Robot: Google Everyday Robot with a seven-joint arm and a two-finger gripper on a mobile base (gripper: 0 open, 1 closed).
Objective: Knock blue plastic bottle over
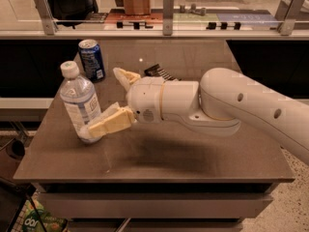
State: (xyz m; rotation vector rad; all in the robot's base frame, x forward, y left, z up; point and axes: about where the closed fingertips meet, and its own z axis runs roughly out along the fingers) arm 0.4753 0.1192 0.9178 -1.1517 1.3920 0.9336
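Observation:
The blue plastic bottle (79, 100), clear bluish with a white cap and a white-and-blue label, stands at the left of the brown table (159, 153), upright. My gripper (108, 100) reaches in from the right with its fingers spread open. The lower finger (107, 123) reaches in front of the bottle's lower part. The upper finger (123, 76) is behind and to the right of the bottle, apart from it. Nothing is held.
A shorter blue soda can (92, 59) stands upright behind the bottle near the table's back left. A dark comb-like object (159, 72) lies behind my wrist. A glass railing and counter run along the back. The table's left edge is close to the bottle.

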